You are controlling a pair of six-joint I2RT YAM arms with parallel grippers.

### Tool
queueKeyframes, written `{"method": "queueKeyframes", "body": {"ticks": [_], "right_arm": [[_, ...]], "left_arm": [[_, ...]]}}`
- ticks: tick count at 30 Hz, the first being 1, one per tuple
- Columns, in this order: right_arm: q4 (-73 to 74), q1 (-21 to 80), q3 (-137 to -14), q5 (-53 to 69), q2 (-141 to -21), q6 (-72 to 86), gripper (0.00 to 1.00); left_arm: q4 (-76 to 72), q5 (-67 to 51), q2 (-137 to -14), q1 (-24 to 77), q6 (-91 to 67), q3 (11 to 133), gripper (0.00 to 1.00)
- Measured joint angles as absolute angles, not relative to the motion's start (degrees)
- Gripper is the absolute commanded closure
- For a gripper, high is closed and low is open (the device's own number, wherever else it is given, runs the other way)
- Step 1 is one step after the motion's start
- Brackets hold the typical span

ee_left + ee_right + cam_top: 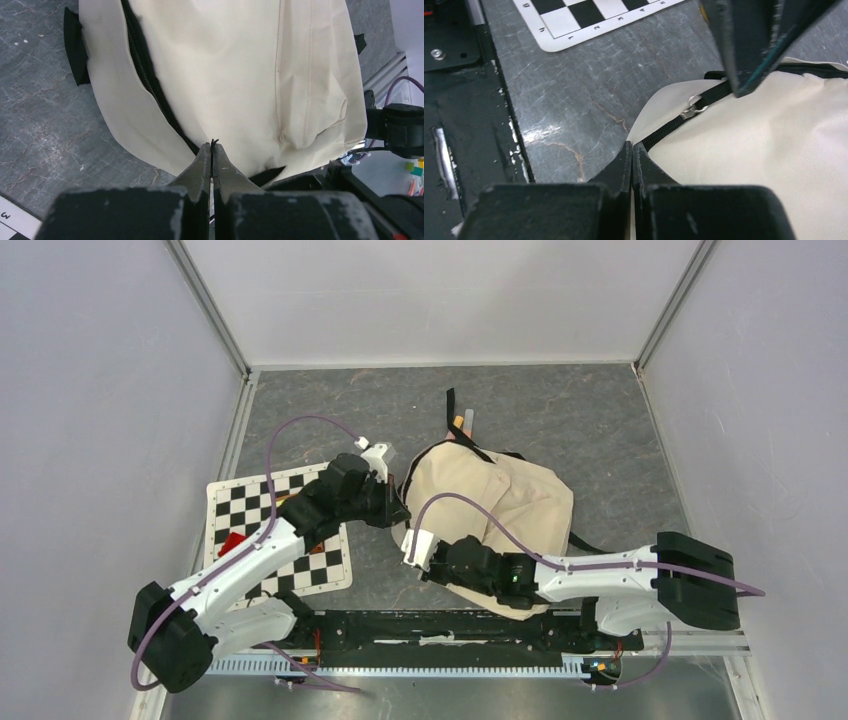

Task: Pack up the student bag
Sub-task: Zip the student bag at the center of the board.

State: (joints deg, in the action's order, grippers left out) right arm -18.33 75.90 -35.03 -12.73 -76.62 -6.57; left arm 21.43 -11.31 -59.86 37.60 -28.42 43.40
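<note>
The student bag [505, 502], cream with black straps, lies flat in the middle of the table. My left gripper [398, 512] is at its left edge, shut on a thin black zipper pull [213, 143]. In the right wrist view that pull runs from the metal slider [694, 104] up into the left fingers [749, 45]. The black zipper [145, 70] curves along the bag's side [240, 75]. My right gripper [631, 146] is shut, its tips at the bag's near-left edge [774, 150] where the zipper [664, 132] ends. I cannot tell whether fabric is pinched there.
A black-and-white checkered mat [240, 512] lies left of the bag, with a red object [232, 543] on it. Small orange and pale items [460, 422] lie behind the bag by a black strap. The black mounting rail [450, 625] runs along the near edge. Grey walls enclose the table.
</note>
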Motion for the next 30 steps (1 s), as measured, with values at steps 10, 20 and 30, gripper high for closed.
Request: {"method": "queueKeyframes", "body": {"ticks": [10,20,30], "right_arm": [[-14.02,83.13,-34.52,-14.68,-75.5,-6.48,1.0],[-10.74,85.56,-31.24,-14.26,-67.11,-3.57,1.0],[-6.35,88.53,-29.98,-13.63,-63.05,0.91,0.93]], "left_arm": [[20.93,-16.38,-66.06,33.52,-27.97,47.16,0.98],[15.38,-19.22,-72.31,25.26,-26.87,51.59,0.98],[12.34,-24.77,-82.19,23.16,-25.98,57.89,0.98]]}}
